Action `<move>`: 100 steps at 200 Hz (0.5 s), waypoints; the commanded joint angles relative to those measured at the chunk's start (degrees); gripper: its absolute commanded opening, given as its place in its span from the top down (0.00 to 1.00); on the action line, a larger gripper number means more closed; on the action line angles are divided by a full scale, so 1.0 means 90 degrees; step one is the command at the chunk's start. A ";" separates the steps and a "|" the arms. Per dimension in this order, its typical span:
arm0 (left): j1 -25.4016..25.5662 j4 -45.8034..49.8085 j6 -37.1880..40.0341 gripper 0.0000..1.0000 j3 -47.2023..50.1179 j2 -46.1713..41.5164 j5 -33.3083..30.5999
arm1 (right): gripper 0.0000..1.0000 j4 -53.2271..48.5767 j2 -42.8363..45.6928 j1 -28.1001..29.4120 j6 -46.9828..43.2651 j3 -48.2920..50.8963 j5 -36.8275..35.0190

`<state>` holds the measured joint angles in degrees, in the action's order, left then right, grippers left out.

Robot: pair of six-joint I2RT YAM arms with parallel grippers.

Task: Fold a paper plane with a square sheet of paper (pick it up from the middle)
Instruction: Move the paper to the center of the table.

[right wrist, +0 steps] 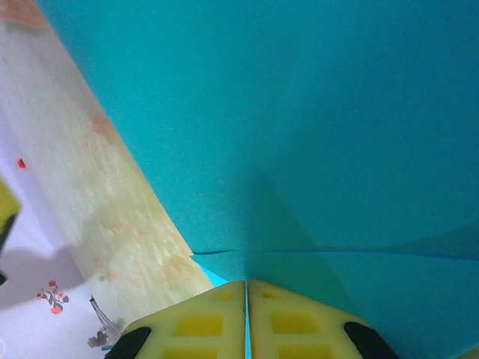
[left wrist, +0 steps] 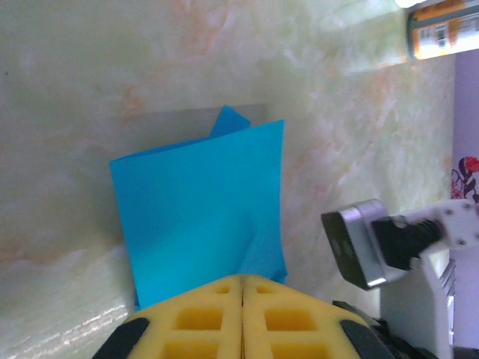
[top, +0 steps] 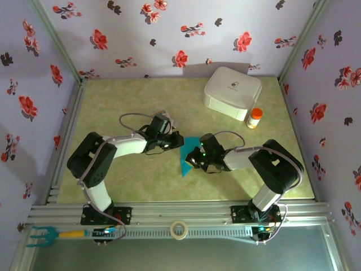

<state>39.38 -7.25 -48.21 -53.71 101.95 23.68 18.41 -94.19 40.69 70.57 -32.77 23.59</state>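
Fold judged underway: the square sheet of paper (top: 185,160) is pinched by right claw (right wrist: 247,284); edge alignment is called for next.

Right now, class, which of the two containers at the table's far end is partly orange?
The small bottle, orange-capped and upright, standing beside the much larger white rounded box.

Bright turquoise-blue paper (left wrist: 202,217); yellow finger pads (left wrist: 198,321); pale green marbled table (top: 113,180) with orange veins; lilac walls (top: 141,39) dotted with red and black flowers; white box (top: 232,90); orange-capped bottle (top: 255,118).
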 commanded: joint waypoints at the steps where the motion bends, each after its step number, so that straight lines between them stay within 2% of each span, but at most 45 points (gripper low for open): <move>1: 0.0039 0.0086 -0.0139 0.95 -0.0276 0.0343 0.0224 | 0.89 0.0104 -0.0003 0.0050 0.0133 0.0106 -0.0040; 49: 0.0039 0.0100 -0.0225 0.97 -0.0139 0.0902 0.0322 | 0.85 0.0953 0.0158 0.0003 0.0152 0.0253 0.0204; 70: 0.0039 0.0072 -0.0229 0.98 0.0032 0.0927 0.0325 | 0.81 0.0447 0.0629 -0.0097 -0.0113 0.0261 0.0035; 91: 0.0032 0.0099 -0.0185 0.98 0.0137 0.0907 0.0323 | 0.68 -0.0292 0.1205 -0.0410 -0.0304 0.0404 -0.0265; 100: 0.0029 0.0112 -0.0169 0.98 0.0162 0.0889 0.0331 | 0.66 -0.0422 0.1411 -0.0627 -0.0345 0.0530 -0.0274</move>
<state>39.38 -8.47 -49.65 -54.26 109.16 26.24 20.23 -86.52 38.61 69.69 -30.26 23.59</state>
